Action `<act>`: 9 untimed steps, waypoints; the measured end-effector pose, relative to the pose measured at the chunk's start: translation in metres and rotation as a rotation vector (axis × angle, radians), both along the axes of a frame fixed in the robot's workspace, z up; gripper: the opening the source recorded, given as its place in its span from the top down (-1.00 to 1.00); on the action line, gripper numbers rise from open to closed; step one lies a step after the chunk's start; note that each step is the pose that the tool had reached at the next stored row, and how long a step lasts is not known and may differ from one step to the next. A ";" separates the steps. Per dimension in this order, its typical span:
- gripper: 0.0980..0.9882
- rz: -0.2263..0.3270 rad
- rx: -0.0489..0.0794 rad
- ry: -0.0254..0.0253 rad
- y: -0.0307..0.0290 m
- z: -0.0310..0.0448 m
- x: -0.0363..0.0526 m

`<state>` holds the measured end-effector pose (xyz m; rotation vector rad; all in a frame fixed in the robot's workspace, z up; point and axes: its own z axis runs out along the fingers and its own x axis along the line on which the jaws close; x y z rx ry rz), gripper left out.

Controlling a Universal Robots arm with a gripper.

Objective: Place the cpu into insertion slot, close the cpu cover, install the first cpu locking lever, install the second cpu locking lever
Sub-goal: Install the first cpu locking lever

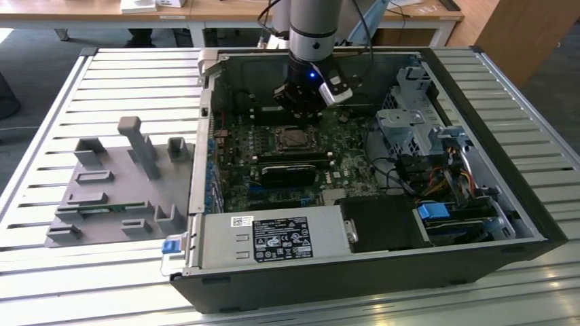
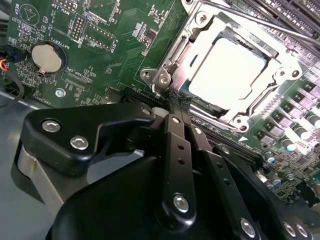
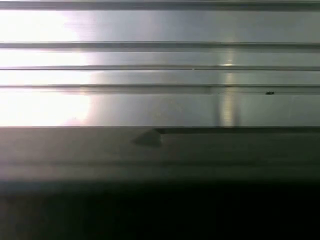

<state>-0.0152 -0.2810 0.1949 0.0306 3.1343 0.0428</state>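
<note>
1. In the exterior view, daylight falls evenly over the slatted tabletop (image 1: 118,75), whose near slats gleam white with glare.
2. The inside of the computer case (image 1: 381,272) lies in shade, darkest under the far wall.
3. In the second wrist view, the cpu (image 2: 227,67) is washed out to near white by glare, and the cpu cover (image 2: 280,75) around it shines.
4. The black tool (image 2: 176,102) close to that lens looks sharp and clear.
5. In the first wrist view, the metal bands are fairly sharp, with bright glare; the dark half loses all detail.
</note>
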 end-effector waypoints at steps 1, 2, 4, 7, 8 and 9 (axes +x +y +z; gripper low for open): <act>0.96 0.000 0.002 -0.0001 0.0002 -0.0001 0.0000; 0.96 0.000 0.006 -0.0001 0.0004 -0.0002 0.0001; 0.96 0.000 0.010 0.0006 -0.0002 0.0004 -0.0003; 0.96 0.000 0.015 0.0004 0.0002 0.0002 -0.0001; 0.96 0.000 0.016 0.0003 0.0002 0.0005 -0.0001; 0.96 0.000 0.017 -0.0002 0.0005 0.0007 0.0001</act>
